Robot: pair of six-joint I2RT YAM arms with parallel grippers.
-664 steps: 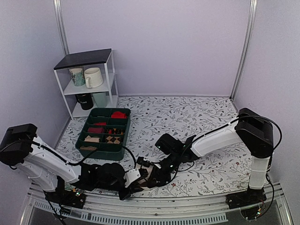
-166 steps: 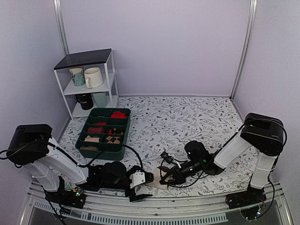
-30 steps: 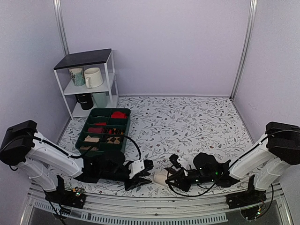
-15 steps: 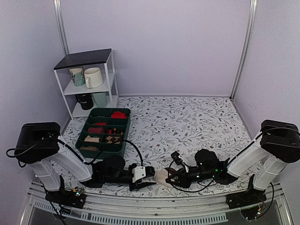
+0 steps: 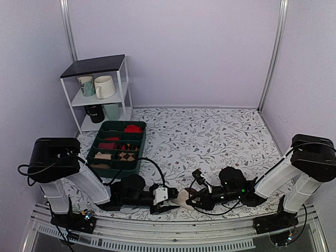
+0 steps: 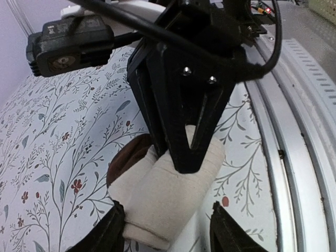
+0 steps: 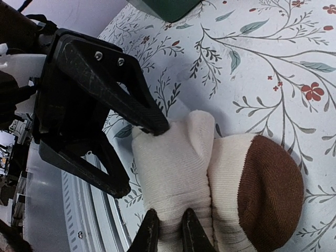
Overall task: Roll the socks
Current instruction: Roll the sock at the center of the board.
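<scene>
The socks [image 7: 184, 173], rolled into a cream bundle with a brown end, lay nearer the arms and right of the green tray [image 5: 112, 169], right gripper [image 7: 169, 231] pinched narrow on a cream fold, likely stopping it unrolling, left gripper [image 6: 168, 231] wide-jawed, straddling the opposite end.

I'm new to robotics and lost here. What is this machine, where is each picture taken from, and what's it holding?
Two robot arms are bolted to the near edge of a flowered table. One picture looks down from above and behind; the other two come from a camera on each wrist. On the table stand a green tray and a white shelf with mugs. Between the arms lies a cream sock bundle with a brown end. The right pincer pinches its cream fabric; the left pincer is open, straddling it.
</scene>
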